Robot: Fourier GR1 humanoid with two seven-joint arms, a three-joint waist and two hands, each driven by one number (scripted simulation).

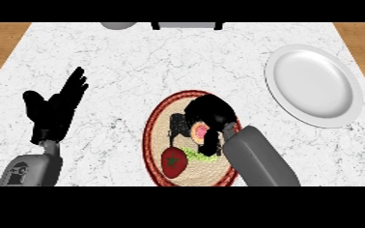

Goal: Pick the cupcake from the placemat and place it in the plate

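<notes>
A round woven placemat (158, 125) with a red rim lies at the counter's front centre. On it sits the cupcake (202, 131), only a pink and yellow patch of it showing. My right hand (212, 111) is over the placemat with its fingers curled round the cupcake and hides most of it. The white plate (314, 84) lies to the right, apart from the placemat, with nothing on it. My left hand (55, 107) rests open at the left, fingers pointing up.
A red round thing with a dark star (174, 160) lies on the placemat's front part, green bits (198, 153) beside it. A grey bowl (118, 25) and a dark-framed object (187, 25) stand at the counter's far edge. Wood shows past both far corners.
</notes>
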